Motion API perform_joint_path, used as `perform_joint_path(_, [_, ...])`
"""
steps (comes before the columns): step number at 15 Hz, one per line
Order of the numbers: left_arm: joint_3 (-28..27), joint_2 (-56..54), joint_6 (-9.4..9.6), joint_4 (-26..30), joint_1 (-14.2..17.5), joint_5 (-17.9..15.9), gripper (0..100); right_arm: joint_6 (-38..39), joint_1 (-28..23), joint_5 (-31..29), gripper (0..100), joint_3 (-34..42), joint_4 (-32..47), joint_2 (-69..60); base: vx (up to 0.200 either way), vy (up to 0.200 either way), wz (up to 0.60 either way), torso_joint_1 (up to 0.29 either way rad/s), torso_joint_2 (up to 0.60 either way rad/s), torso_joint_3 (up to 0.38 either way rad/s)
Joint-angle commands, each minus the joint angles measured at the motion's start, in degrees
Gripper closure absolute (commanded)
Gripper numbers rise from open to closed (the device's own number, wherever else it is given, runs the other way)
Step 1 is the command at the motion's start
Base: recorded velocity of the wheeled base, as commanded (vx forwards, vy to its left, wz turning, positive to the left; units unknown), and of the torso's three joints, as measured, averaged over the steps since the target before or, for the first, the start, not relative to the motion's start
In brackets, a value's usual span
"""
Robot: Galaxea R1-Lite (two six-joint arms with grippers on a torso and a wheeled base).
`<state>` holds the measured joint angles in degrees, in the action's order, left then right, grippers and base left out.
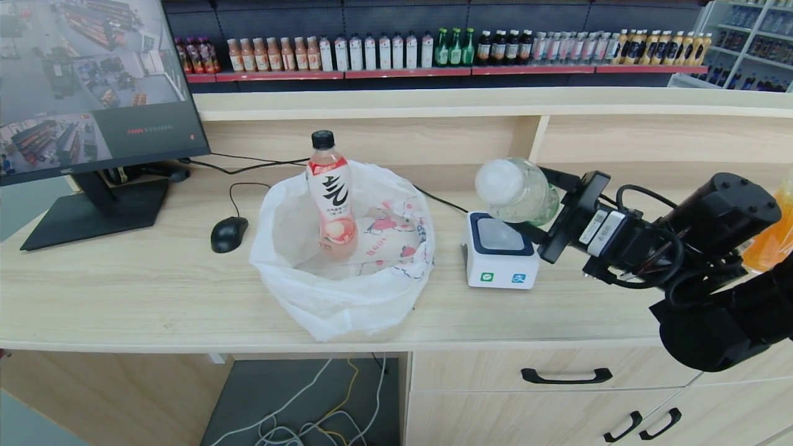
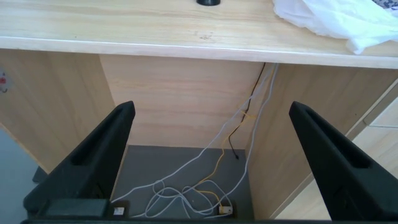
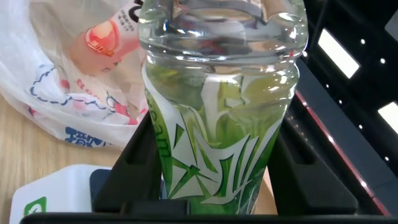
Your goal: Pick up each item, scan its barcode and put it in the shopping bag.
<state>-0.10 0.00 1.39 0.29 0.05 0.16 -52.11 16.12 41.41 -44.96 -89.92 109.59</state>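
My right gripper (image 1: 538,207) is shut on a clear bottle with a green label (image 1: 514,189), held on its side just above the white scanner (image 1: 499,251). In the right wrist view the bottle (image 3: 217,124) sits between the black fingers (image 3: 134,162), with the scanner (image 3: 56,196) below it. A white shopping bag (image 1: 344,248) stands open left of the scanner, and a pink bottle with a black cap (image 1: 331,195) stands upright inside it. My left gripper (image 2: 214,155) hangs open in front of the counter edge, facing the cables underneath.
A monitor (image 1: 87,80) stands at the back left with a black mouse (image 1: 228,234) beside the bag. An orange bottle (image 1: 771,235) stands at the far right. A raised wooden ledge (image 1: 495,102) runs along the back. Drawers (image 1: 564,375) sit under the counter.
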Motion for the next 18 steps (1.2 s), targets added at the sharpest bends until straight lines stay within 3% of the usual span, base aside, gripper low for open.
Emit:
perform_joint_path(1, [0.01,0.0,0.02,0.06,0.04,0.02,0,2.98,1.02,-2.65,100,-2.24,-0.08,-1.66,0.0,0.0,0.0,0.0,0.0,0.0])
perform_joint_path(2, [0.01,0.0,0.02,-0.03,0.04,0.02,0,4.92,1.2,-3.88,100,-2.85,-0.08,-2.19,0.0,0.0,0.0,0.0,0.0,0.0])
perform_joint_path(6, [0.01,0.0,0.02,-0.03,0.04,0.02,0,19.16,5.33,-18.3,100,-2.41,-0.08,-5.88,0.0,0.0,0.0,0.0,0.0,0.0])
perform_joint_path(7, [0.01,0.0,0.02,-0.03,0.04,0.02,0,28.74,8.41,-25.24,100,-2.24,-0.08,-6.41,0.0,0.0,0.0,0.0,0.0,0.0])
perform_joint_path(10, [0.01,0.0,0.02,-0.03,0.04,0.02,0,45.17,11.22,-38.69,100,-3.03,-0.08,-7.38,0.0,0.0,0.0,0.0,0.0,0.0])
perform_joint_path(11, [0.01,0.0,0.02,-0.03,0.04,0.02,0,48.07,11.31,-40.71,100,-3.73,-0.08,-7.2,0.0,0.0,0.0,0.0,0.0,0.0])
perform_joint_path(15, [0.01,0.0,-0.42,-0.03,0.04,0.02,0,48.25,12.89,-46.77,100,0.66,-0.08,-7.2,0.0,0.0,0.0,0.0,0.0,0.0])
perform_joint_path(18, [0.01,0.0,-0.42,-0.03,0.04,0.02,0,48.34,12.89,-47.39,100,0.66,-0.08,-6.94,0.0,0.0,0.0,0.0,0.0,0.0])
